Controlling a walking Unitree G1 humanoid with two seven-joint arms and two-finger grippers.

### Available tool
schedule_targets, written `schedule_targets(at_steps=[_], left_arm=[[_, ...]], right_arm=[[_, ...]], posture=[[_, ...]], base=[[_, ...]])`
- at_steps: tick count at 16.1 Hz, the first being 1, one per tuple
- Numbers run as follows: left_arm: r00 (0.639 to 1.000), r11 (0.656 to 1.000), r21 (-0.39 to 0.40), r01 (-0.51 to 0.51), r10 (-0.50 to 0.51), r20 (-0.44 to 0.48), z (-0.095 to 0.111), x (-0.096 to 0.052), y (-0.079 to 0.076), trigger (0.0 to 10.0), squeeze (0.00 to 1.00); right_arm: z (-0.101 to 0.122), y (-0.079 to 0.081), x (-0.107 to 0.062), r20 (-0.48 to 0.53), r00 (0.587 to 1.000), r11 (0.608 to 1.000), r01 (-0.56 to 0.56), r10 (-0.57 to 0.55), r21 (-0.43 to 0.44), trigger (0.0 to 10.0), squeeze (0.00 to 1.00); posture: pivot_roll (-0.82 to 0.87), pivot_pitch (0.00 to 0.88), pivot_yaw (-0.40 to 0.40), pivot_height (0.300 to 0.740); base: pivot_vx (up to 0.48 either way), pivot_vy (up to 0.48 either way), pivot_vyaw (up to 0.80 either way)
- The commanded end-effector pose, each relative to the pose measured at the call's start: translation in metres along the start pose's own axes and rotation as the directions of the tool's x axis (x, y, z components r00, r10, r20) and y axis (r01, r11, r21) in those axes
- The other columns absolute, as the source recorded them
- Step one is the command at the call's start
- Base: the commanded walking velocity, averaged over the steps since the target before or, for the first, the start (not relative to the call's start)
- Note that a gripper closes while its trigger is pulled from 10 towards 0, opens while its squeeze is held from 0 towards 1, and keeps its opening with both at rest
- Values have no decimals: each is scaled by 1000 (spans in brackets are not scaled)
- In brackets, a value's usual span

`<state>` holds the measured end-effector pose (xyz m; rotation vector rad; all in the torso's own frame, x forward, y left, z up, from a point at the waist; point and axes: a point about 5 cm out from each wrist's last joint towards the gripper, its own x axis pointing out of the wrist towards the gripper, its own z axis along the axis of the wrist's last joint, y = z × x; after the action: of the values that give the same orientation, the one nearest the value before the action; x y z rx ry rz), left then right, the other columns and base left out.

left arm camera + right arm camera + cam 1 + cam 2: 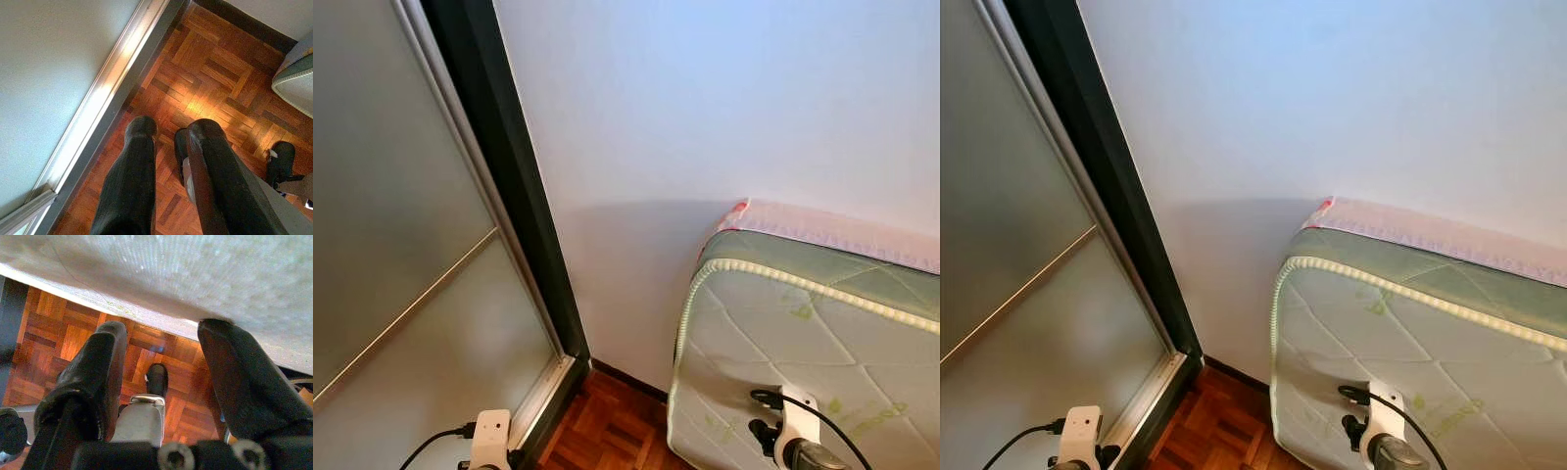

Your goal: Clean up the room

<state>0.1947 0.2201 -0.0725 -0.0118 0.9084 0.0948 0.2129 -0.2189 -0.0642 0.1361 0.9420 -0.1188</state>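
quilted mattress (783, 372) upright on parquet floor (215, 83)

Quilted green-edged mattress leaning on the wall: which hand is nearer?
Right. The right hand hangs directly before the quilted green-edged mattress; the left hand hangs over the parquet floor by the frosted sliding door.

1. Mattress (813, 343): right side and lower part cut off by the frame edge.
2. Pink layer (842, 230) on top: what it is, unclear.
3. Sliding door (401, 245): frosted, nothing behind readable.
4. Both arms cut off at the bottom edge in head views.
5. Green print on mattress too small to read.
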Motion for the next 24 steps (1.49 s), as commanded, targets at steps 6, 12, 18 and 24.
schedule_targets(at_steps=[6,12,18,24], left_arm=[[1000,1000,6,-6,6,-3,0,0,3,10000,0],[1000,1000,11,-7,7,-4,1,0,3,10000,0],[1000,1000,12,-7,7,-3,1,0,3,10000,0],[1000,1000,13,-7,7,-3,2,0,3,10000,0]], right_arm=[[29,-3,0,104,995,1000,9,-11,18,10000,0],[29,-2,0,102,995,1000,5,-7,15,10000,0],[30,-2,0,104,995,1000,2,-4,16,10000,0],[31,-2,0,107,994,1000,2,-4,23,10000,0]], posture=[[-35,0,36,740],[-30,0,31,740],[-24,0,26,740],[-26,0,27,740]], base=[[-80,0,0],[-252,0,0],[-266,0,0],[-267,0,0]])
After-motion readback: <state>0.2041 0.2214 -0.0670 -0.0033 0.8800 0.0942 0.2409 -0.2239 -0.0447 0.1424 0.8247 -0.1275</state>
